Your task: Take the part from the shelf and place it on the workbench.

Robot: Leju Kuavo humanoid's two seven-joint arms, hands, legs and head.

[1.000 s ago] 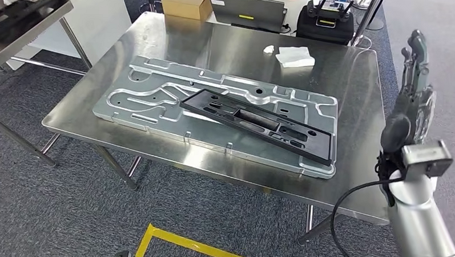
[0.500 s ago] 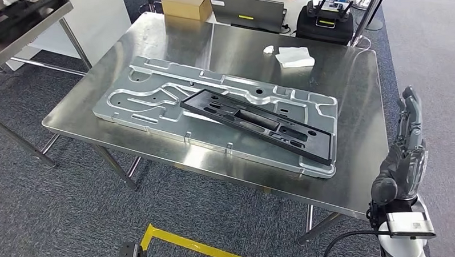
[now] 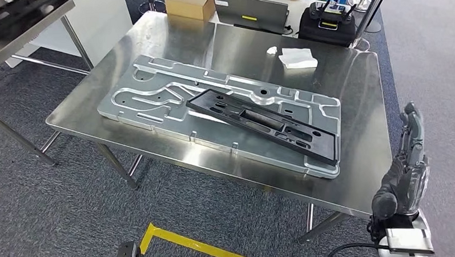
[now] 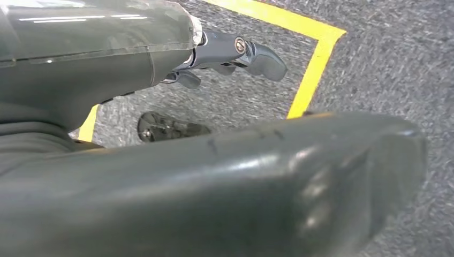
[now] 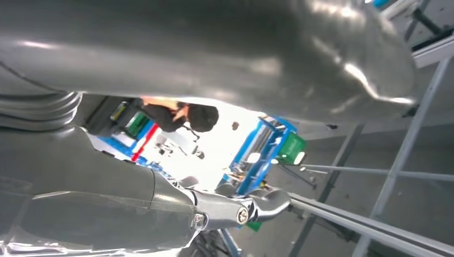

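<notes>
Black part (image 3: 263, 123) is lying on a silver plate (image 3: 158, 94) — grey carpet (image 3: 68, 214) is showing yellow tape (image 3: 195, 246).

The right hand (image 3: 408, 169) is made of dark grey fingers and a thick grey thumb. A small grey camera box and a black cable are fixed at the silver wrist. A screw is seen on the left hand (image 4: 235, 53).

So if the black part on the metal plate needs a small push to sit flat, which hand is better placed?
Probably the right hand. It is raised beside the workbench edge, open and empty, close to the black part's near end. The left hand hangs low over the carpet, far from the bench.
</notes>
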